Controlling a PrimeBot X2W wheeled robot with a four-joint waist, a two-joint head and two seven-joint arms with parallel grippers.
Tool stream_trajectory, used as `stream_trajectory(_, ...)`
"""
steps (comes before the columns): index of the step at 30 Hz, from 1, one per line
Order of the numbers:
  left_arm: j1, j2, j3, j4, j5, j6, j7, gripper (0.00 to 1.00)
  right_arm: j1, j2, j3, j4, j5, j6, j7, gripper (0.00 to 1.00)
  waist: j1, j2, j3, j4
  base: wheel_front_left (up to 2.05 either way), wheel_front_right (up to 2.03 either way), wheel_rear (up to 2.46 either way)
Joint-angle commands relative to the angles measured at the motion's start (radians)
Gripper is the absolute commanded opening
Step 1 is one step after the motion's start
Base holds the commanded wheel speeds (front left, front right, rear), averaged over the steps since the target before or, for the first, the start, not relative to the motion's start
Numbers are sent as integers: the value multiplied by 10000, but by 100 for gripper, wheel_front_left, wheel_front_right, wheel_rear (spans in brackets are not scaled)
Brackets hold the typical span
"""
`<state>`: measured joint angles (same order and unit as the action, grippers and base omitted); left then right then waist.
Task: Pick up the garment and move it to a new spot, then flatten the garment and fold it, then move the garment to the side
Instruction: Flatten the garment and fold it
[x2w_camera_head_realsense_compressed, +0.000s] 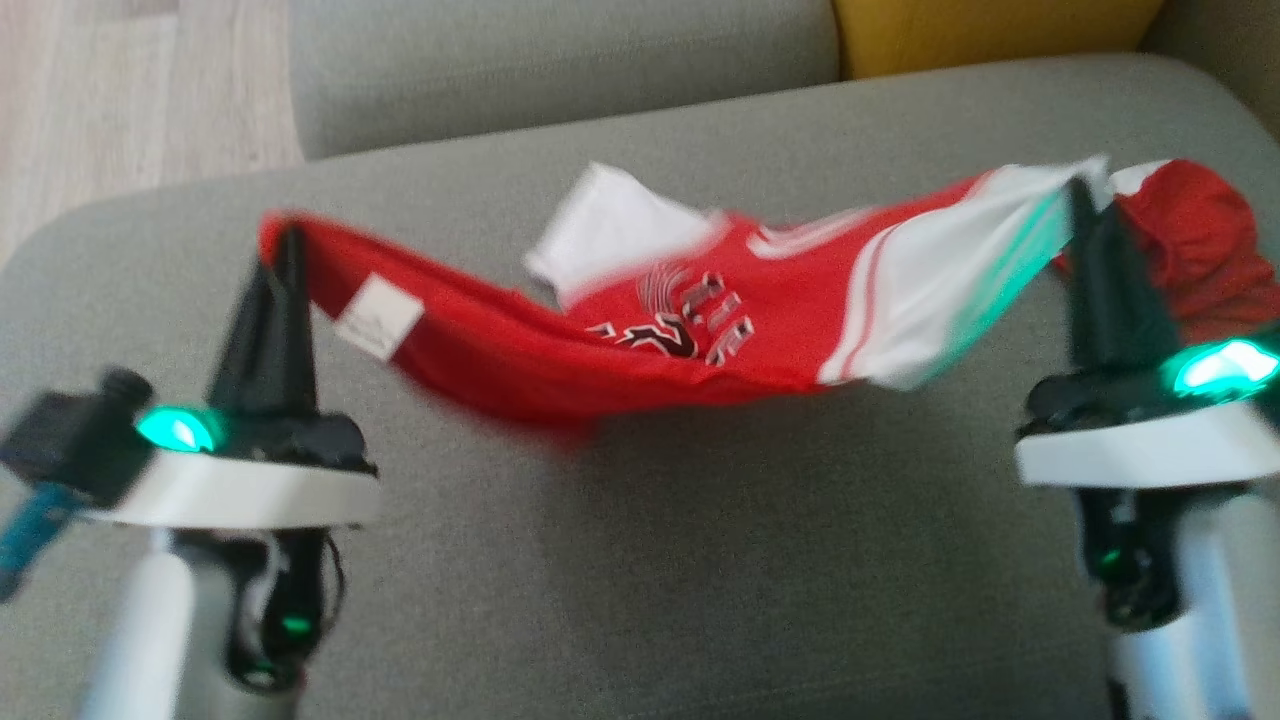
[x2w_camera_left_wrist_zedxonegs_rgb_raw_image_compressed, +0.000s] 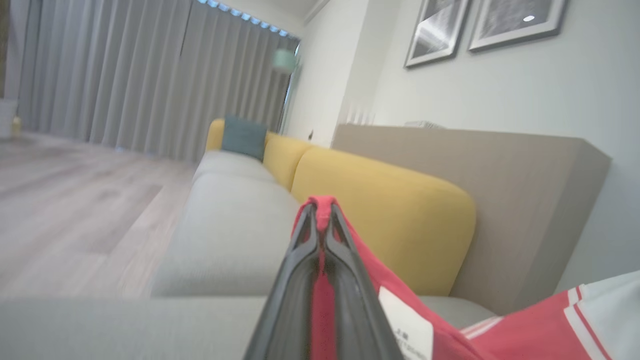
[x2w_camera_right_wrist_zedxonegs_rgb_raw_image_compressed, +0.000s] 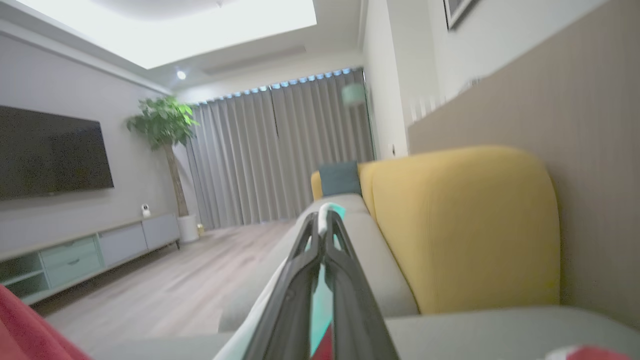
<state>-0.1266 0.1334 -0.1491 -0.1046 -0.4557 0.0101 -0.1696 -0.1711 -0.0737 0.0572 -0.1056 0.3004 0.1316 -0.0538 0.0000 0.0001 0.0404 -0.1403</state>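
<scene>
1. Left gripper (x2w_camera_head_realsense_compressed: 290, 240): closed tight on the red corner of the garment (x2w_camera_head_realsense_compressed: 600, 350).
2. Right gripper (x2w_camera_head_realsense_compressed: 1080, 195): closed tight on its white edge.
3. Garment: slung between both grippers, sagging above the sofa seat (x2w_camera_head_realsense_compressed: 640, 560), probably spread for carrying.

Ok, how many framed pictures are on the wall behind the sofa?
2. In the left wrist view, two grey-framed pictures hang side by side on the white wall: the left picture and the right picture, both cropped at the top. More may be out of view.
</scene>
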Motion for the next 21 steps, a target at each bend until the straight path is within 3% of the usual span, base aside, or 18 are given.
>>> stream_trajectory(1, -779, 468, 343, -1272, 236, 60, 317, 0, -684, -181, 131, -1008, 169, -9, 50, 0, 0, -1, -283, -23, 0, 0, 0)
stream_trajectory(7, -2030, 1277, 354, -3834, 698, 48, 1597, 0, -1407, -506, -229, -3027, 253, -9, 528, 0, 0, -1, -496, -25, 0, 0, 0)
stream_trajectory(12, -3416, 1739, 366, -4919, 750, -54, 2687, 0, -2074, -760, -596, -4284, 118, -9, 1078, 0, 0, -1, -422, -37, 0, 0, 0)
stream_trajectory(17, -4422, 2000, 397, -4719, 687, -119, 3398, 0, -2503, -821, -922, -4557, -5, -9, 1594, 0, 0, -1, -3, 27, 0, 0, 0)
stream_trajectory(21, -5357, 2208, 490, -3143, 436, -209, 3979, 0, -3366, -747, -721, -3840, 186, -9, 2075, 0, 0, -1, 997, 102, 0, 0, 0)
